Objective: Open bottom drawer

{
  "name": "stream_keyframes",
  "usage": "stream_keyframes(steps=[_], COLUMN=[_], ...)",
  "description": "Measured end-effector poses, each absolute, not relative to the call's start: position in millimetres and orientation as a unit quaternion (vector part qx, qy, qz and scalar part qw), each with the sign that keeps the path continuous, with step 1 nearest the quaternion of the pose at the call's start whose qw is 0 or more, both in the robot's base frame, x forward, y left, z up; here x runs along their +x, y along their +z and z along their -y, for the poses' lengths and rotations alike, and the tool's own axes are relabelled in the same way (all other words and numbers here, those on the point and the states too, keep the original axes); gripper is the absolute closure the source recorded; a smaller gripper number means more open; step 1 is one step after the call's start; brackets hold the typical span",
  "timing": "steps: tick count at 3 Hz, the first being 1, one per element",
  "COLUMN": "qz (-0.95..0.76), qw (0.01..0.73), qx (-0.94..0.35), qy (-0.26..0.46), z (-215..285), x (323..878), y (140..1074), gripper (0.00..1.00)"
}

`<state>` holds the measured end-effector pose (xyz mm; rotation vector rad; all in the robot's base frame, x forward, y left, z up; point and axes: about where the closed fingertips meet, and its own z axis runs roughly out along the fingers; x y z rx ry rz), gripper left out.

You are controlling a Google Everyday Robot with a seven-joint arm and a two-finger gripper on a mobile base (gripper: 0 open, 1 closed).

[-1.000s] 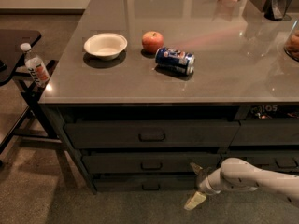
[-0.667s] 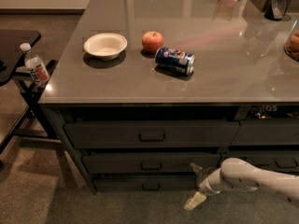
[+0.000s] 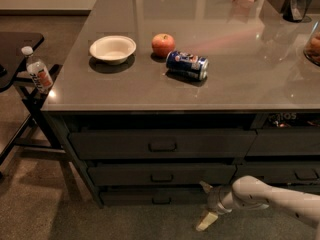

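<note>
The white end effector (image 3: 206,204) hangs open; left of it sits the slim dark grey bottom drawer (image 3: 130,197), whose small handle (image 3: 161,200) it could miss by closing early.

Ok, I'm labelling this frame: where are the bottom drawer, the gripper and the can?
bottom drawer (image 3: 135,197): camera view, front panel left of handle.
gripper (image 3: 202,206): camera view, between its open fingers, by the drawer's right end.
can (image 3: 187,65): camera view, its side.
</note>
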<state>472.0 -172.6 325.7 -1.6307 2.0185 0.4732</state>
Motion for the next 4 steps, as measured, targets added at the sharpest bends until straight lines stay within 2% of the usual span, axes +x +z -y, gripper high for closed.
stream_keyframes(steps=[1, 4], qz=[-0.736, -0.737], qw=[0.275, 0.298], qx=[-0.596, -0.591], qy=[0.164, 0.135], z=[183.4, 179.7], x=[474.2, 507.9], y=[266.4, 245.1], gripper=[0.00, 0.00])
